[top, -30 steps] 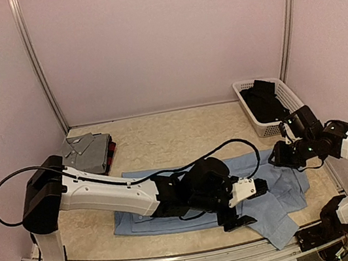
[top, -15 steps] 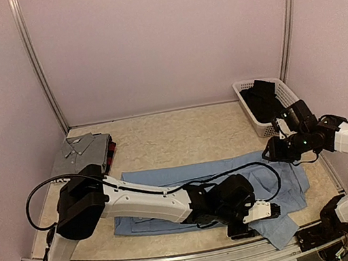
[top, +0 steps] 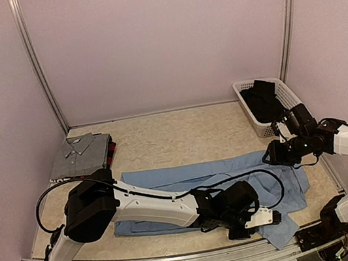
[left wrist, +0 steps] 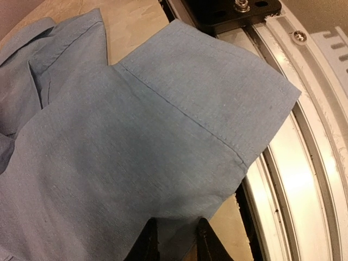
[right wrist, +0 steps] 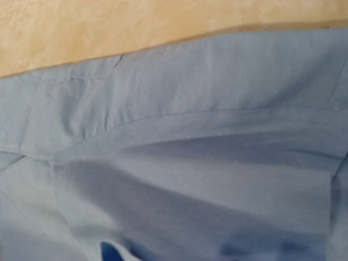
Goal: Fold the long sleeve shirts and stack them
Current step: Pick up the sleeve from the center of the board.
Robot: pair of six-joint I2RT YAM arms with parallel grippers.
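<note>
Left gripper (left wrist: pixel 176 243) closing on blue shirt (top: pixel 168 175) sleeve, 5 o'clock, overhanging table (top: pixel 181 136) edge. Right gripper (top: pixel 275 153) at shirt's 3 o'clock edge; jaws indeterminate.

Both arms are working a light blue shirt (top: pixel 168 178) spread on the table (top: pixel 175 137).
Left gripper (top: pixel 267 218) is sitting low on its near right sleeve. Right gripper (top: pixel 272 153) is hovering over its far right edge. Grey shirt (top: pixel 82 155) is lying folded far left, plaid shirt (top: pixel 111 152) peeking out at its right side. White basket (top: pixel 248 109) is standing far right.
</note>
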